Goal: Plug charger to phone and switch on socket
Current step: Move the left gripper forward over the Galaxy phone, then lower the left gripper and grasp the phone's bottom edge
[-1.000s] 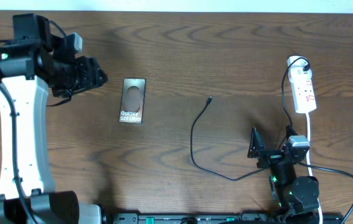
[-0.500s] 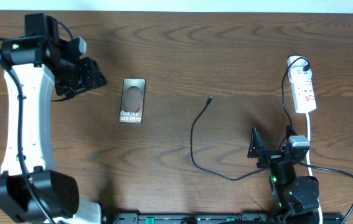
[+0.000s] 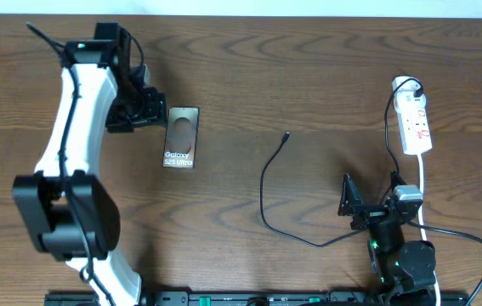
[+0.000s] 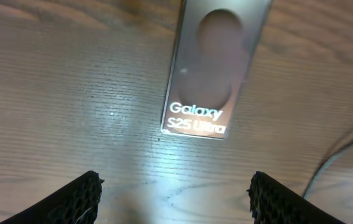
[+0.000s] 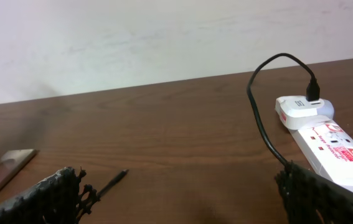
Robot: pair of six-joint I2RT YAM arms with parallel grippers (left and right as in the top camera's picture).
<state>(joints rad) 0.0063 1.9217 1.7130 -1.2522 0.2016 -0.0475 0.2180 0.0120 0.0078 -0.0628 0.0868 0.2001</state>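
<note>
Dark brown wood-grain counter point(image 3: 309, 68), matte, pale wall behind.

Left end effector point(image 3: 155, 117): fingers spread wide, nothing between them, hovering just beside the phone's upper left corner. Right end effector point(image 3: 370, 197): also spread wide and empty, near the counter's front edge, between charger and socket.

Phone point(image 3: 181, 138): thin flat slab, glossy bronze screen with a dark oval, silver rim, lying face up left of centre.
Charger point(image 3: 262, 191): thin limp black cable in a loose curve at mid-counter; the small plug at its free end is well apart from the phone.
Socket point(image 3: 416, 123): narrow white hard-plastic strip with red marks, far right.

Risks, as judged:
- The phone lies flush on a smooth counter, so the fingers may shove or spin it rather than steady it.
- The plug is tiny and the cable floppy, so it could twist in the pinch and miss the port. Port end not visible.
- Slack near the right arm could snag when dragged.
</note>
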